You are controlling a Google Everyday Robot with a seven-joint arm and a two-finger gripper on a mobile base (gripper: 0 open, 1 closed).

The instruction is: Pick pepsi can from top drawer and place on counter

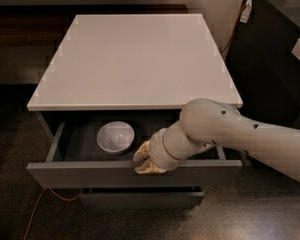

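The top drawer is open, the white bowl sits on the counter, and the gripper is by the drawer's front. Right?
Not quite. The camera view shows the white bowl inside the open top drawer, not on the counter. The gripper is by the drawer's front, near the bowl.

The tool (144, 160) hangs at the open top drawer (90, 175) front, beside a white bowl (115, 136).

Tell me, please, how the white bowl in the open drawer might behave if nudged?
The bowl looks rigid and smooth, so it would probably slide rather than bend. Upright in the drawer, it seems unlikely to roll. The end effector sits just beside it, at the drawer front.
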